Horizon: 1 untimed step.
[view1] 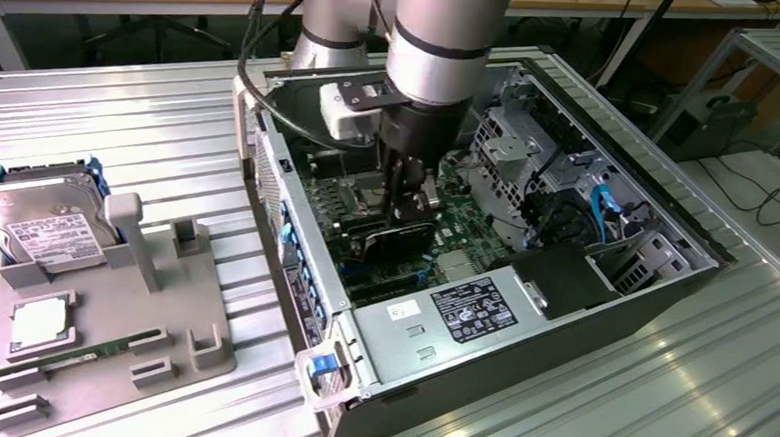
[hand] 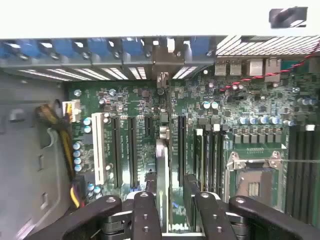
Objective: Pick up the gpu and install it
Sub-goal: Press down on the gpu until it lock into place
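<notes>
We find the arm reaching down into an open computer case (view1: pixel 627 281), a dark sheet-metal box lying on its side on a ribbed aluminium bench (view1: pixel 142 115). The hand (view1: pixel 411 205) is low inside the case, just above the green motherboard (view1: pixel 463 232).

In the wrist view, the hand (hand: pixel 172 200) shows as black jointed links with round rivets. Its two fingers stand on either side of the gpu (hand: pixel 162 175), which we see edge-on as a thin pale strip running upright between the long black slots of the motherboard (hand: pixel 240 100). The fingers (hand: pixel 150 200) sit close to both faces of the card; we cannot tell whether they pinch it or have just let go. In the exterior view the gpu (view1: pixel 396 244) appears as a flat black slab directly under the hand, standing upright on the board.

The motherboard carries small round capacitors, a square metal socket frame (hand: pixel 252 175) and a white slot (hand: pixel 99 147). A silver power supply (view1: pixel 459 317) with a black label fills the near end of the case.

At the exterior view's left, a grey moulded tray (view1: pixel 156 336) rests on the bench. It holds a silver hard drive (view1: pixel 42 225) with a white label, a square chip (view1: pixel 40 322) and a narrow green memory stick (view1: pixel 83 353).
</notes>
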### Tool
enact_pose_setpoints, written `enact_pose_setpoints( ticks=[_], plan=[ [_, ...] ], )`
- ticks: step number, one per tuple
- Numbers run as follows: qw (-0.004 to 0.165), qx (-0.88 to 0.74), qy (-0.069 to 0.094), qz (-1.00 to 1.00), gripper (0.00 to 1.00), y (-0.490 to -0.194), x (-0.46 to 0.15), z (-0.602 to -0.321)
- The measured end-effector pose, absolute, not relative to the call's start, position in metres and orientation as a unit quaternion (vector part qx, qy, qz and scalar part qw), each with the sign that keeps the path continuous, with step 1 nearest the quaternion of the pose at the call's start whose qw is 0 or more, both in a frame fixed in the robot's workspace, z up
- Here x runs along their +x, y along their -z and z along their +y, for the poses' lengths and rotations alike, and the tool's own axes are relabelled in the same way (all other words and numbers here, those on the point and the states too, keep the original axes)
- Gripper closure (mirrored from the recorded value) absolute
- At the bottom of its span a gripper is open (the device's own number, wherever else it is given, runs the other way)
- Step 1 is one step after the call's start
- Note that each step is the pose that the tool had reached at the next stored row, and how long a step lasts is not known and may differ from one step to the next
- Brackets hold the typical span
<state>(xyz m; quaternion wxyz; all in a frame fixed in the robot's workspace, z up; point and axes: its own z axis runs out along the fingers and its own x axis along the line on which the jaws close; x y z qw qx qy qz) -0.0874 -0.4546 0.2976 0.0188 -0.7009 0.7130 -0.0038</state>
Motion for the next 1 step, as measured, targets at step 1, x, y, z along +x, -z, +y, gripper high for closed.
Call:
enact_pose_setpoints(
  ticks=[1],
  plan=[
    [0.019,-0.701,0.004,0.713,0.89,-0.2975,-0.0874,-0.4545]
  ],
)
